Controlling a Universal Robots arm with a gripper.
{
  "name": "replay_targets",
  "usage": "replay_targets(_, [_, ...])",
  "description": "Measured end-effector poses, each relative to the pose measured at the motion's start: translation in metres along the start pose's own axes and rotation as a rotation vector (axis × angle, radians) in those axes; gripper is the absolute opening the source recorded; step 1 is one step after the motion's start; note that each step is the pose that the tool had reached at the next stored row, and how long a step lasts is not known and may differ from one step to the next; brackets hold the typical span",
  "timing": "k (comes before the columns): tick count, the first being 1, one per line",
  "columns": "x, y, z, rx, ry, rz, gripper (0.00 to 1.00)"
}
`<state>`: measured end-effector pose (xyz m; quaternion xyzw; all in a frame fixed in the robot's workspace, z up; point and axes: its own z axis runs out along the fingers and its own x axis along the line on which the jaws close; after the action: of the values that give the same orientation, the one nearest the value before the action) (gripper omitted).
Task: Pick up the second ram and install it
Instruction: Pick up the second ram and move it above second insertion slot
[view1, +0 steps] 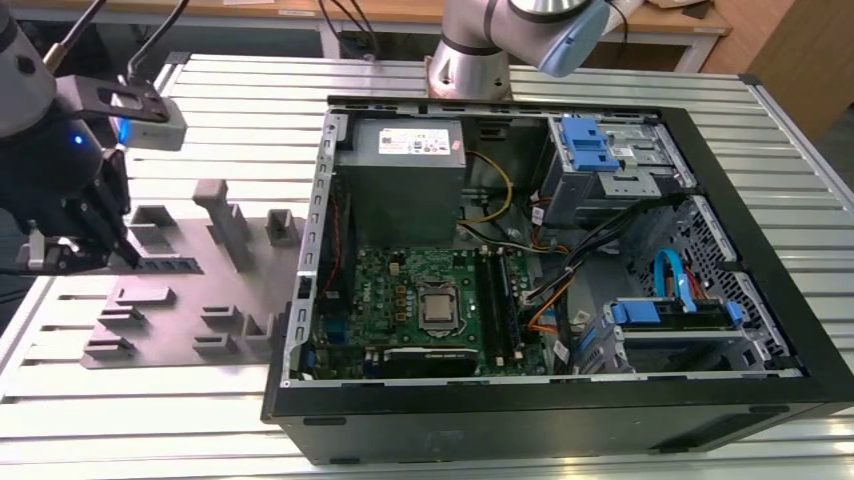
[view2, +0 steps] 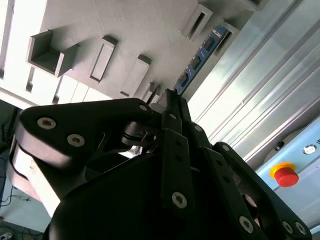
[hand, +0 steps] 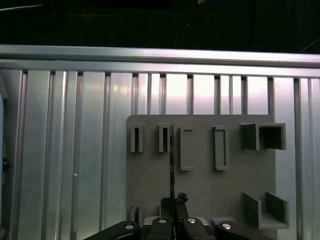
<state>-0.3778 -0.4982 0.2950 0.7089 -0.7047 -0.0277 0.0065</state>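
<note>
Black claw links sit closest in the second wrist view, fingertips pinched on the near end of the second ram. Ram stands on edge over grey holder plate. Ribbed aluminium bench beneath. Open computer case on the exterior view's right, wooden table behind

ram: 1 | end effector: 1 | computer case: 1
</note>
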Motion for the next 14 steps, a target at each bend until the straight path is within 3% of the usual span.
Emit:
replay_targets(9, [-0.0007, 0.0011, -0.0244, 0.0, 0.0, 0.0, 0.11])
replay_targets(14, [-0.0013, 0.002, -0.0441, -0.0001, 0.0001, 0.0, 0.11])
